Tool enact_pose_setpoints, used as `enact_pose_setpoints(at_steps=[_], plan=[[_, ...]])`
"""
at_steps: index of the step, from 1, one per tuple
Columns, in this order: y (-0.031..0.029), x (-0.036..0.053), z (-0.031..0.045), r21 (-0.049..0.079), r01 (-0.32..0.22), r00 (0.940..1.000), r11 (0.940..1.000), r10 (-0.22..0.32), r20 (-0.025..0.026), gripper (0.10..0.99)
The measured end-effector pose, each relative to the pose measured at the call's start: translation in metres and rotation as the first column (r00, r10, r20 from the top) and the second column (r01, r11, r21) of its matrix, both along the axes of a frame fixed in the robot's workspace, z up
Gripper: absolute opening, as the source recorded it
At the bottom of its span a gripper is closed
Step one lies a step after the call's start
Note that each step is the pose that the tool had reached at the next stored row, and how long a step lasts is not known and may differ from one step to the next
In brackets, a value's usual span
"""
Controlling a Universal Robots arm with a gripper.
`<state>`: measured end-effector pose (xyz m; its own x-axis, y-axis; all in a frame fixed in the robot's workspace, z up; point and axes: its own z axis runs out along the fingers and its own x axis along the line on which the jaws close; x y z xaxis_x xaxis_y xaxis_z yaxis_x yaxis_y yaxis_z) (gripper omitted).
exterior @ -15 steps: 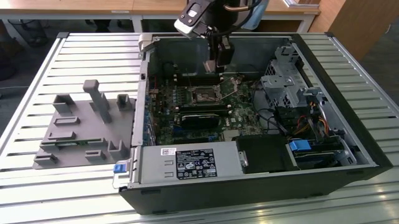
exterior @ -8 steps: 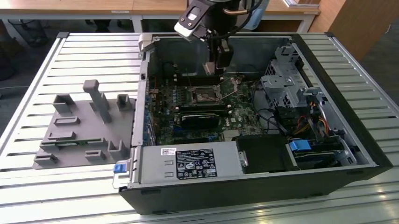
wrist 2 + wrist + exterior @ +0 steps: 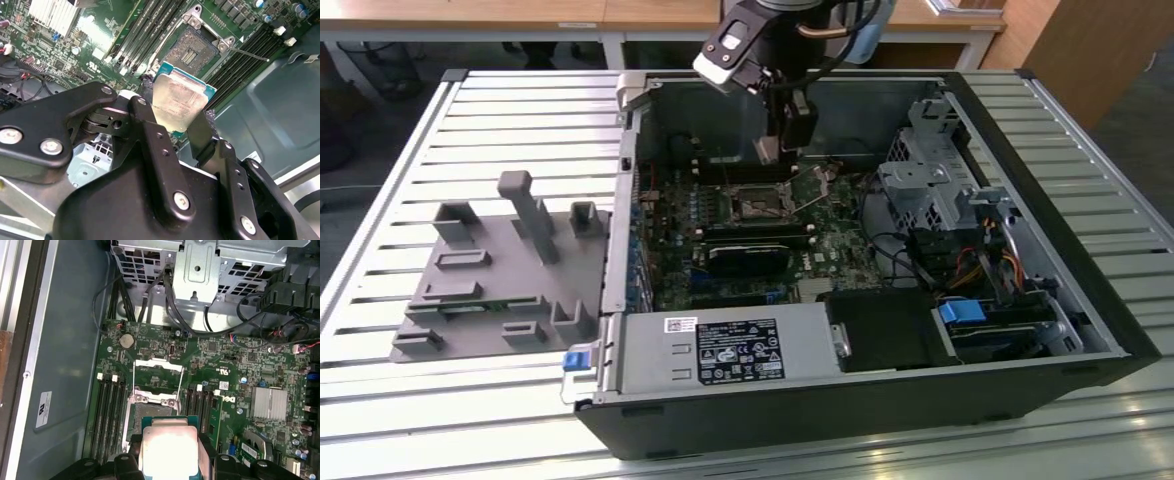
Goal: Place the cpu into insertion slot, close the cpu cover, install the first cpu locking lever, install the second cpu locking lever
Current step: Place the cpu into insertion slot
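In both wrist views my gripper (image 3: 176, 119) (image 3: 168, 460) is shut on the cpu (image 3: 180, 100) (image 3: 167, 447), a square chip with a silver face and a green edge, pinched by two opposite sides. It hangs above the green motherboard, close to the insertion slot (image 3: 192, 47) (image 3: 150, 412) but apart from it. The slot lies bare and dark. The cpu cover (image 3: 157, 374) stands flipped back beside it, and a thin locking lever (image 3: 250, 54) sticks out raised. In the exterior view the gripper (image 3: 781, 150) reaches down into the open case just behind the slot (image 3: 754, 205).
The case walls (image 3: 630, 200) ring the board. A drive cage (image 3: 927, 180) with cables stands at the exterior view's right and the power supply (image 3: 720, 350) at the front. Memory slots (image 3: 107, 415) flank the socket, with a heatsink (image 3: 270, 402) nearby. A grey fixture (image 3: 494, 270) lies outside the case.
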<state>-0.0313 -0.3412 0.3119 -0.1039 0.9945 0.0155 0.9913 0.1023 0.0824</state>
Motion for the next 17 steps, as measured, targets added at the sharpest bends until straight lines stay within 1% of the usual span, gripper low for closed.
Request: enact_pose_setpoints(at_steps=[11, 17], plan=[[0.0006, 0.0000, -0.0086, 0.000, 0.000, 1.0000, 1.0000, 0.000, -0.0026, 0.525], [0.0006, 0.0000, -0.0099, 0.000, 0.000, 1.0000, 1.0000, 0.000, -0.0027, 0.525]])
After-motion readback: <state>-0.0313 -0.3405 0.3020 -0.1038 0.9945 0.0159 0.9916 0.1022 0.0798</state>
